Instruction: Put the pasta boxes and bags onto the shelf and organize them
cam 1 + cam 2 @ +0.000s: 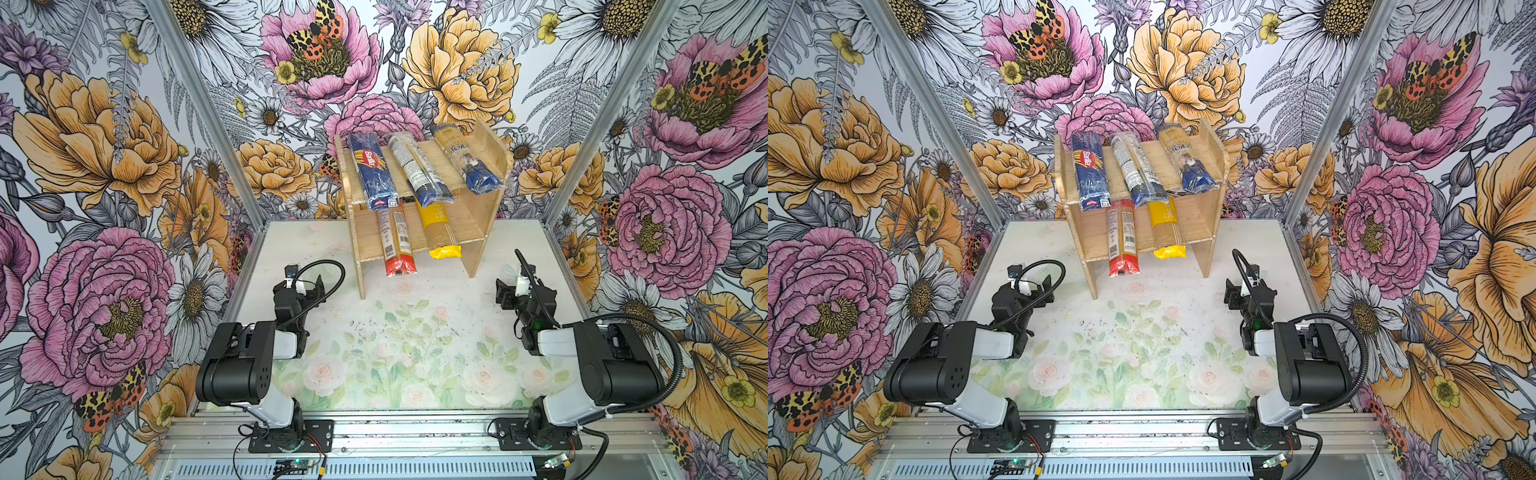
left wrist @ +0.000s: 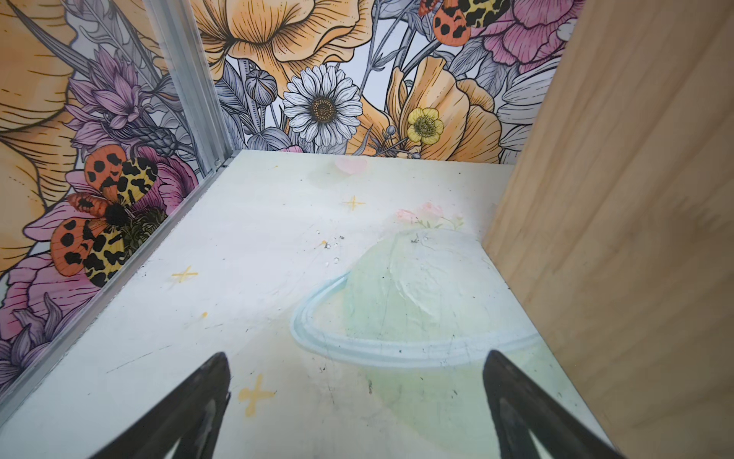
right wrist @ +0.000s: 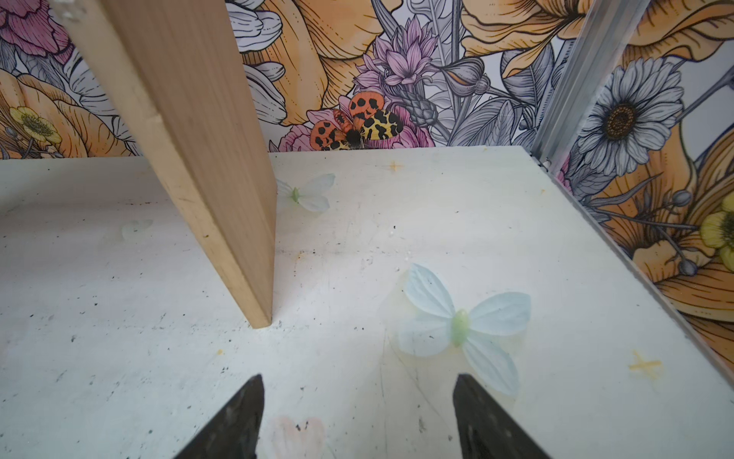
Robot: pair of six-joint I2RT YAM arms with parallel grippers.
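The left gripper (image 2: 355, 355) is standing with its jaws wide apart and nothing between them, and the right gripper (image 3: 358, 376) is likewise gaping over bare table (image 3: 119, 357). The shelf (image 1: 480, 232) is rising ahead of and between the two, each side panel close beside one gripper. All five packs are lying on it, beyond and above both grippers. The dark blue Barilla (image 1: 372, 170), the clear/blue pack (image 1: 417, 170) and the yellow-and-blue pack (image 1: 469, 162) are resting on the upper tier. The red-ended pack (image 1: 397, 245) and the yellow-ended pack (image 1: 440, 232) are lying on the lower tier, their near ends hanging out over its front edge toward the grippers. These packs are probably light and stiff lengthwise, with slick film and brittle strands inside. Any tidying grip is likely best taken gently across the narrow width, near mid-length, so a pack is not tipping or sliding free.
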